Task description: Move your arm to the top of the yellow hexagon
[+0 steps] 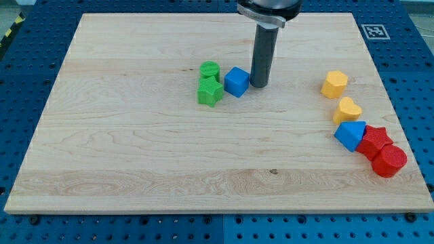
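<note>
The yellow hexagon (333, 84) lies near the board's right side, above a yellow heart (347, 110). My tip (258, 84) rests on the board just right of a blue cube (237, 82), close to touching it. The tip is well to the left of the yellow hexagon, at about the same height in the view.
A green cylinder (209, 70) and a green star (209, 91) sit left of the blue cube. A blue block (350, 134), a red star (375, 141) and a red cylinder (389, 161) cluster at the lower right. The wooden board (135, 169) lies on a blue perforated table.
</note>
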